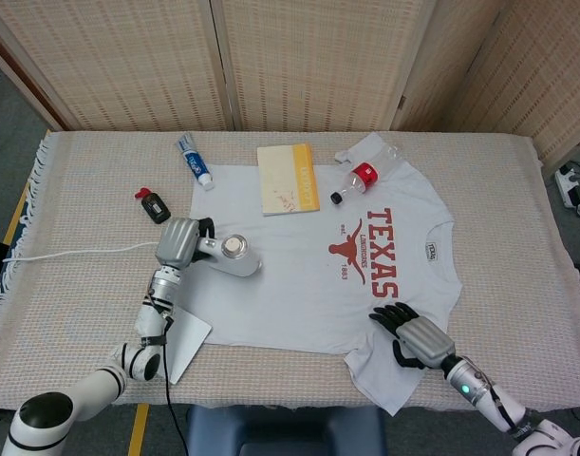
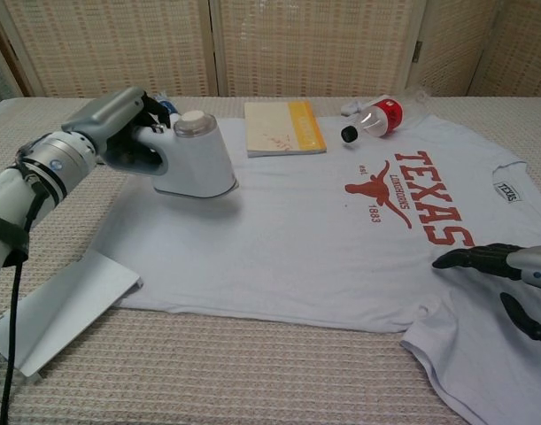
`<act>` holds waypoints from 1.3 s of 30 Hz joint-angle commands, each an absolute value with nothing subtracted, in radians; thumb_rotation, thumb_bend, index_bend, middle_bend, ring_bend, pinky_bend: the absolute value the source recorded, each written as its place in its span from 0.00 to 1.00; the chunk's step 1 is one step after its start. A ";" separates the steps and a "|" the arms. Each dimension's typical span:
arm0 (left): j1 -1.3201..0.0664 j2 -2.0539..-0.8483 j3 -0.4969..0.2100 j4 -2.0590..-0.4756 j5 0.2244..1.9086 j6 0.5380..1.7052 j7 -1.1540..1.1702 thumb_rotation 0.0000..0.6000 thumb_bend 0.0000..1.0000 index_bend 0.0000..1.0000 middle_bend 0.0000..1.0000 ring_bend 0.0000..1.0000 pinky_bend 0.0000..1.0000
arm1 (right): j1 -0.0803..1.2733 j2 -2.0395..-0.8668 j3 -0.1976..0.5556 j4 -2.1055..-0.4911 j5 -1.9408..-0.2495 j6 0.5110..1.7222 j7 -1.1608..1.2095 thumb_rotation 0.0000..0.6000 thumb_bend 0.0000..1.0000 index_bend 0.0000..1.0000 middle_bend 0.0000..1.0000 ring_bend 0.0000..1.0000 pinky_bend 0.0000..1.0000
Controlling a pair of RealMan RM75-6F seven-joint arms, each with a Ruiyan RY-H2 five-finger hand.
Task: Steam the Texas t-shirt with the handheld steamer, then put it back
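Observation:
The white Texas t-shirt [image 1: 308, 275] [image 2: 297, 230] lies flat on the table, its red print toward the right. My left hand [image 1: 178, 242] [image 2: 111, 128] grips the handle of the white handheld steamer [image 1: 231, 256] [image 2: 192, 159], which is over the shirt's left part; its white cord [image 1: 71, 252] trails left. My right hand [image 1: 408, 334] [image 2: 509, 274] rests on the shirt's lower right corner with fingers spread, holding nothing.
A yellow-edged book [image 1: 288, 178], a red-labelled bottle [image 1: 361, 176] and a toothpaste tube [image 1: 193, 160] lie along the far side. A small black and red object [image 1: 154, 204] sits left of the shirt. A white card [image 1: 185, 340] lies at the front left.

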State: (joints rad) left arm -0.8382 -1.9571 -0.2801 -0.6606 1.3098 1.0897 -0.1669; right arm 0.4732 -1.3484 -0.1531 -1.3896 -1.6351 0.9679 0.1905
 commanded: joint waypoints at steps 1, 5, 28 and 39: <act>-0.854 -1.997 -0.253 -0.672 1.343 1.117 -0.124 1.00 0.35 0.91 1.00 0.88 0.70 | 0.471 -1.347 -0.154 -1.391 -1.633 0.971 0.190 0.70 0.87 0.00 0.02 0.00 0.00; -0.858 -2.037 -0.235 -0.667 1.364 1.136 -0.099 1.00 0.35 0.91 1.00 0.88 0.70 | 0.468 -1.346 -0.155 -1.389 -1.629 0.973 0.193 0.70 0.87 0.00 0.02 0.00 0.00; -0.736 -2.044 -0.172 -0.499 1.393 1.189 -0.151 1.00 0.35 0.91 1.00 0.88 0.70 | 0.480 -1.351 -0.154 -1.388 -1.633 0.965 0.192 0.70 0.87 0.00 0.02 0.00 0.00; -0.672 -1.979 -0.238 -0.390 1.313 1.171 -0.227 1.00 0.35 0.91 1.00 0.88 0.70 | 0.478 -1.344 -0.150 -1.404 -1.631 0.978 0.182 0.70 0.87 0.00 0.02 0.00 0.00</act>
State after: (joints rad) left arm -0.6795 -1.9899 -0.2252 -0.3934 1.3253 1.1699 -0.2148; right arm 0.4777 -1.3438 -0.1496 -1.4040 -1.6308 0.9777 0.1817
